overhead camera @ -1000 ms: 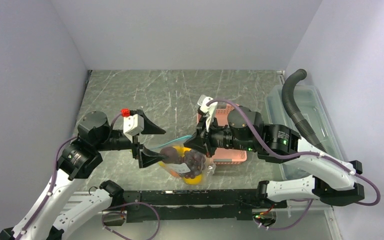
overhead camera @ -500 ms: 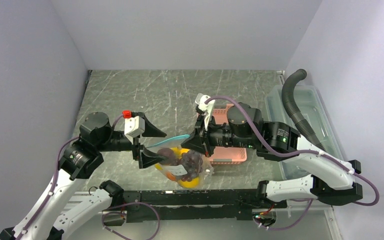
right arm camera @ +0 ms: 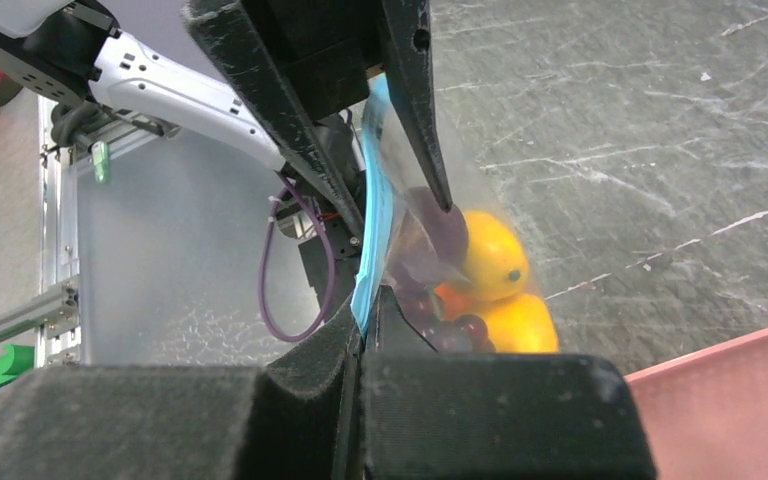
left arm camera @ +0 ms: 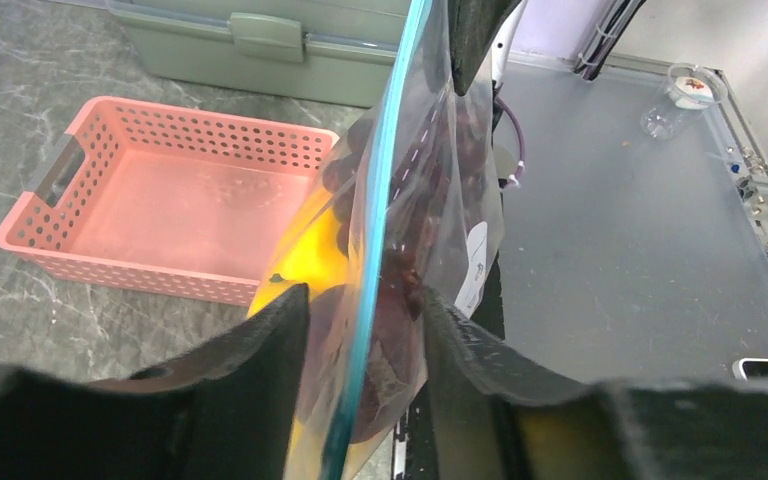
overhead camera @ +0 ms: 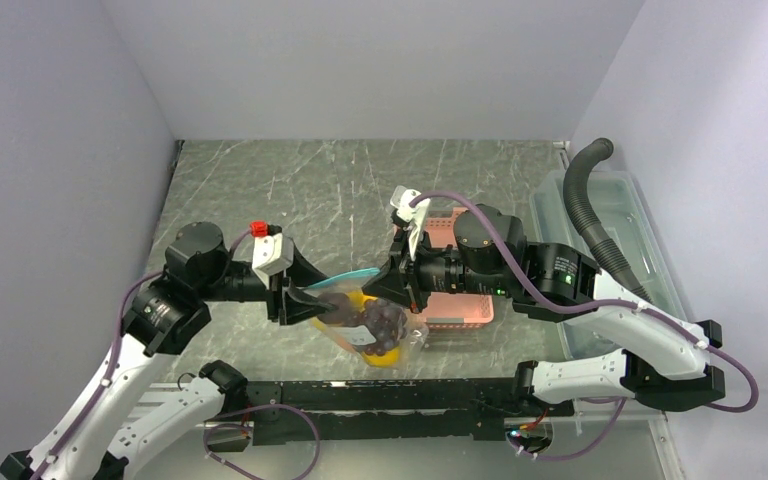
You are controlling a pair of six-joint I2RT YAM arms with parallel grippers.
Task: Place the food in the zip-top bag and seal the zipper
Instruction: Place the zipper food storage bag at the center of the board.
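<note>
Pinching the narrow teal-blue zipper strip point(left arm camera: 384, 190), the right end effector point(right arm camera: 365, 318) has both black fingers fully closed on one end of the mouth of the clear, thin plastic zip-top bag point(left arm camera: 445, 215). The left end effector point(left arm camera: 362, 300) stands partly open. Its two black fingers straddle the same strip, one on each side, with a visible gap to the strip on both sides. The left wrist view does not settle whether the fingers touch the bag film.

The bag hangs mouth-up between the two end effectors, over the grey marbled counter point(overhead camera: 310, 190) and just beside the near-left corner of the pink perforated plastic basket point(left arm camera: 210, 125). Whether the bag bottom rests on the counter cannot be told.

The food sits inside the bag:
- smooth, glossy yellow fruit pieces point(right arm camera: 495, 255), rounded in shape;
- one round orange fruit point(right arm camera: 448, 298), mostly hidden behind the others;
- a bunch of dark purple-red grapes point(right arm camera: 445, 237), pressed against the film near the top of the pile.

A white oval label point(left arm camera: 472, 265) is stuck to the bag wall. Its print is too small to read. No other writing is legible.

The end effector fingers have a matte, finely grained black surface. The basket has rows of round holes and a slotted handle at its end. A rigid clear plastic bin point(overhead camera: 625, 195) stands to the right of the basket, with a black corrugated hose point(overhead camera: 582, 195) running over it.
</note>
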